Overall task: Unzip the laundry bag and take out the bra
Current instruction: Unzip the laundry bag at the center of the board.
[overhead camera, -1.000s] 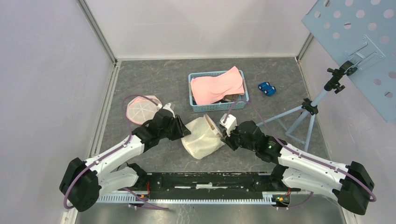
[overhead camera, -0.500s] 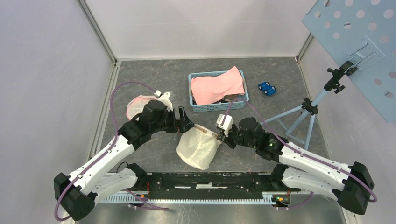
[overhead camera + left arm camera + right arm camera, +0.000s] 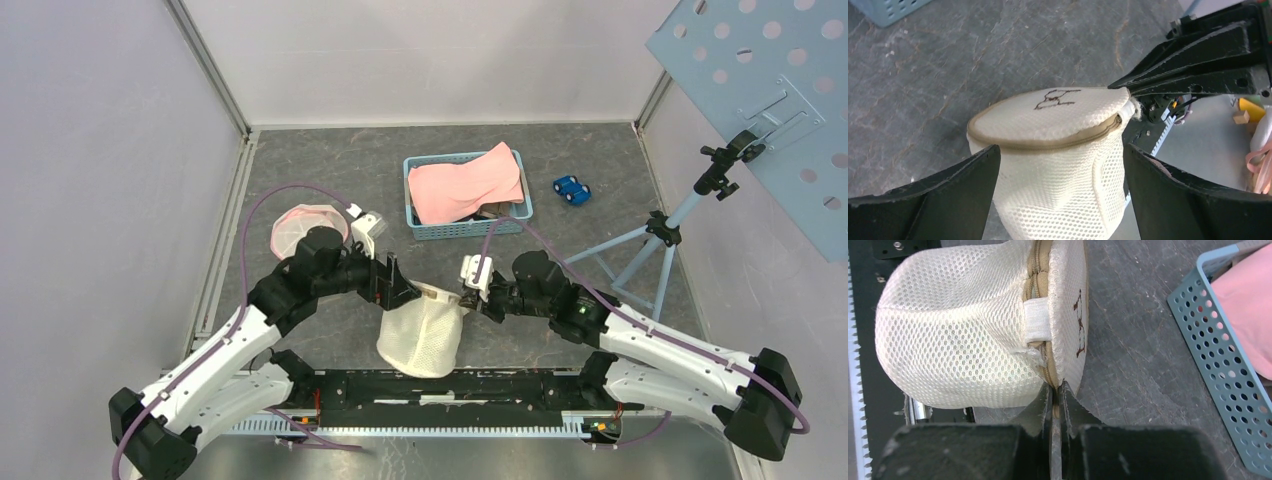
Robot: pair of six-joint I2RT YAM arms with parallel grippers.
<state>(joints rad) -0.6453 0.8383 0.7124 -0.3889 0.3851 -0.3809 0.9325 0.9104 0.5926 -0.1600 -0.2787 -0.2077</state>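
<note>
Mesh laundry bag point(image 3: 420, 335) hangs well in front of the blue basket point(image 3: 420, 228), its zipper point(image 3: 1048, 143) closed where it shows; the bra is unseen, presumably inside. The right gripper point(image 3: 1055, 390) is pinched tight on the bag's seam at the zipper line; the left gripper point(image 3: 1060, 150) is spread wide astride the lid, holding nothing. A leftward tug could slip that thin pinch and drop the bag, or the left gripper may catch mesh instead of the pull.
</note>
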